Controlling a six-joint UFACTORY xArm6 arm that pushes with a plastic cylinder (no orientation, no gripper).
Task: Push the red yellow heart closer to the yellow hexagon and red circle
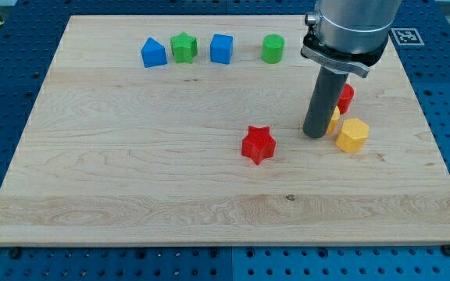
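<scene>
My tip (316,136) rests on the wooden board (131,172) at the view's right. A yellow block, probably the heart (333,120), is mostly hidden behind the rod and touches its right side. The red circle (345,97) sits just above it, partly hidden by the rod. The yellow hexagon (352,135) lies just right of the tip and below the heart, close to it or touching it.
A red star (258,144) lies left of the tip. Along the view's top stand a blue house-shaped block (153,53), a green star (183,47), a blue cube (221,48) and a green cylinder (273,48).
</scene>
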